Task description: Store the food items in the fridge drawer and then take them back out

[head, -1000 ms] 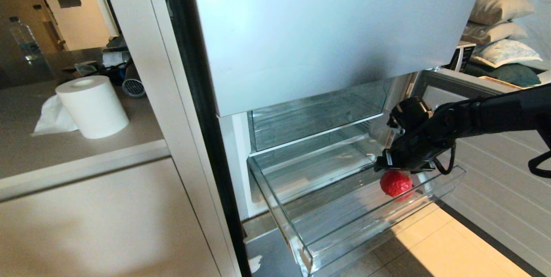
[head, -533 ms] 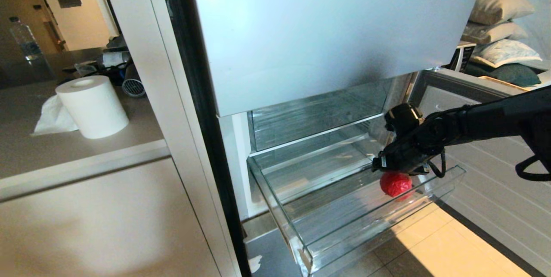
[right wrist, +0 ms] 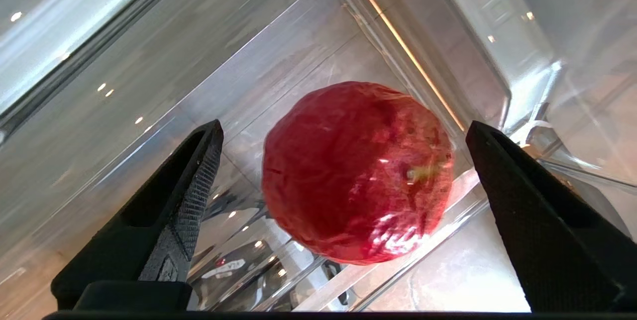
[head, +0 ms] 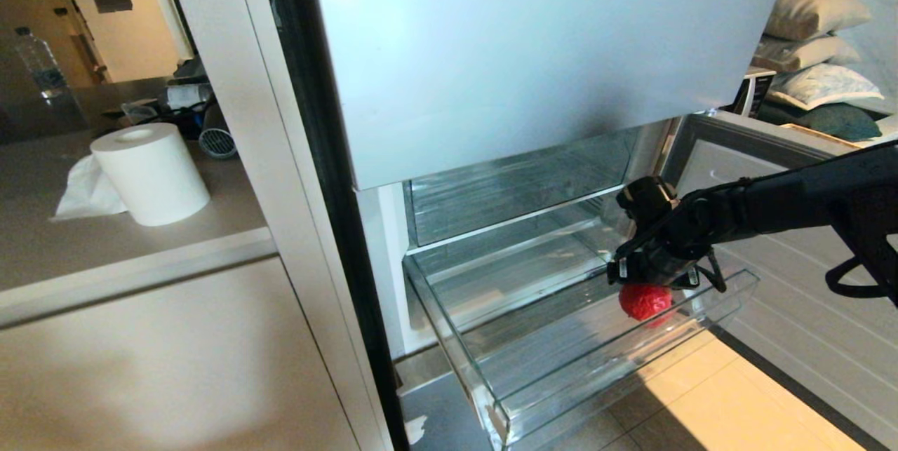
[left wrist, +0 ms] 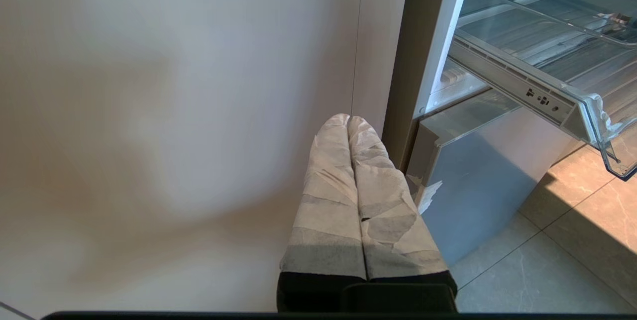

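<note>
A round glossy red food item lies in the pulled-out transparent fridge drawer, near its right wall. My right gripper hangs just above it, pointing down. Its black fingers stand wide open on either side of the fruit with gaps on both sides, touching nothing. The left gripper is parked low beside the cabinet wall. Its taped fingers are pressed together with nothing between them. The drawer's chipped front corner shows in the left wrist view.
Above the drawer sits a deeper clear bin under the fridge's upper door. The open lower fridge door stands to the right, behind my arm. A paper towel roll stands on the counter to the left. Tiled floor lies below.
My right gripper has come down and slightly left over the red fruit, with the wrist turning. The fruit and the drawer have not moved. The left arm stays still.
</note>
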Robot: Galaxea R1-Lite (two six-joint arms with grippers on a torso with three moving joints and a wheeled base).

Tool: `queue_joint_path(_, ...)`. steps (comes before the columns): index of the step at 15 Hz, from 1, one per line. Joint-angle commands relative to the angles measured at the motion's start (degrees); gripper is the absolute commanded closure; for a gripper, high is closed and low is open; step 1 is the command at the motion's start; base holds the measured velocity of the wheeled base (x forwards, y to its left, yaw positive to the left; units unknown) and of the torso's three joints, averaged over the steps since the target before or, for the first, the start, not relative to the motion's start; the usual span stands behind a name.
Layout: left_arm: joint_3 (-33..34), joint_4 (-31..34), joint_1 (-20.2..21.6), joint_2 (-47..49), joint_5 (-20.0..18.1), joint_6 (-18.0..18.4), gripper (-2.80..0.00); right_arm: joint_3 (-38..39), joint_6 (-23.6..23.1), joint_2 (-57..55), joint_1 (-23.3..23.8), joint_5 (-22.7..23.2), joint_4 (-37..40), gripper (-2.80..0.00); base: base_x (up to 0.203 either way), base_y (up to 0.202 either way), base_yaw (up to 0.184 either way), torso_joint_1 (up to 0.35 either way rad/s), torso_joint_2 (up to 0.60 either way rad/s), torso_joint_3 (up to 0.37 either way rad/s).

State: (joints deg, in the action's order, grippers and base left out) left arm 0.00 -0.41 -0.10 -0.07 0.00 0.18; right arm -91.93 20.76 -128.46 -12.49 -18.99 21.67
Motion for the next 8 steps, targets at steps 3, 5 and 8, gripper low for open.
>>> queue_joint_path(3, 0.09, -0.02, 0.01, -0.01, 0.0, -0.01, 0.0, 0.0, 0.51, -0.12, -0.43, -2.2, 0.3, -2.8, 0.0, 0.0, 0.0, 0.0, 0.0, 0.0)
queue_joint_path(5, 0.09, -0.02, 0.01, -0.01, 0.0, -0.01, 0.0, 0.2, 0.81, -0.27, -0.43, -2.28, 1.15, -2.8, 0.0, 0.0, 0.0, 0.0, 0.0, 0.0)
queue_joint_path(8, 0.09, -0.02, 0.01, -0.01, 0.0, -0.01, 0.0, 0.96, 1.04, -0.47, -0.43, -2.37, 1.27, -2.8, 0.0, 0.0, 0.0, 0.0, 0.0, 0.0)
